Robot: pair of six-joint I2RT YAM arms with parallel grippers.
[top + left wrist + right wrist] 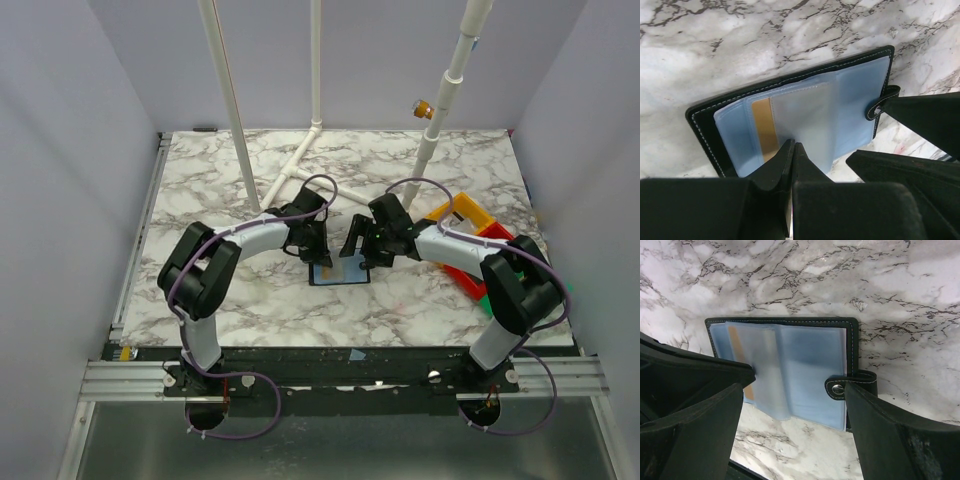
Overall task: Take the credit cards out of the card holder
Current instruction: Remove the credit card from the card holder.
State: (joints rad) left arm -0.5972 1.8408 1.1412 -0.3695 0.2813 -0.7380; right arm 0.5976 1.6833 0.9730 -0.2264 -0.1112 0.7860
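The black card holder (338,273) lies open on the marble, bluish slots up; it also shows in the left wrist view (705,125) and the right wrist view (790,320). A tan/gold card (764,127) sits in a left slot. A pale blue-grey card (800,120) is raised from the holder and overhangs its near edge (767,380). My left gripper (792,146) is shut, its tips against this card's face. My right gripper (794,390) is wide open over the holder, one finger (890,430) touching the snap tab (837,387).
Yellow, red and green bins (470,225) stand partly under the right arm. White pipes (300,170) lie and stand at the back of the marble table (200,190). The two grippers are close together over the holder.
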